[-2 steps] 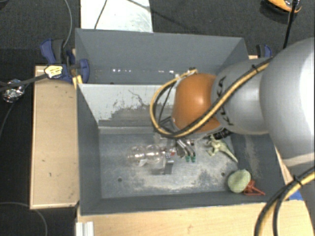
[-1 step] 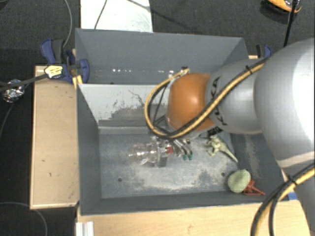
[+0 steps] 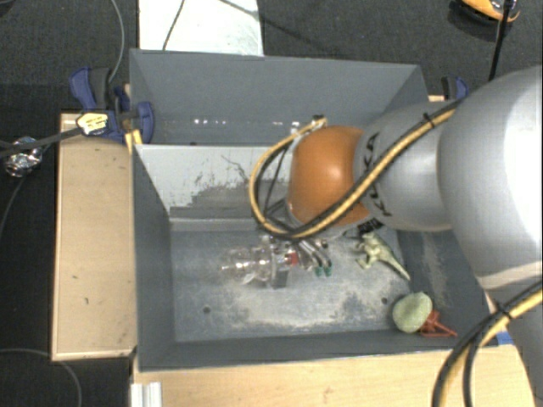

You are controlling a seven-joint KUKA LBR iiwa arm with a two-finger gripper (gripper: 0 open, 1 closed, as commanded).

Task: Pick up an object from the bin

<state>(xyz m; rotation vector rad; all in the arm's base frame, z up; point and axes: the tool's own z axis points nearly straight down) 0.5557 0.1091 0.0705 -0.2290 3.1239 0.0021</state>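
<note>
My gripper (image 3: 276,265) is low over the middle of the bin floor, just under the arm's orange cover. A clear, glassy object (image 3: 242,266) lies right against its left side; whether the gripper grips it I cannot tell. Immediately to the right of the gripper sit small dark pieces with green tips (image 3: 322,269). A pale toy dinosaur (image 3: 378,253) lies a little further right, apart from the gripper.
A light green oval lump (image 3: 412,312) rests in the bin's front right corner with a small red-orange piece (image 3: 438,326) beside it. The arm and its looping cables cover the right and back of the bin. Bare floor lies to the left and front.
</note>
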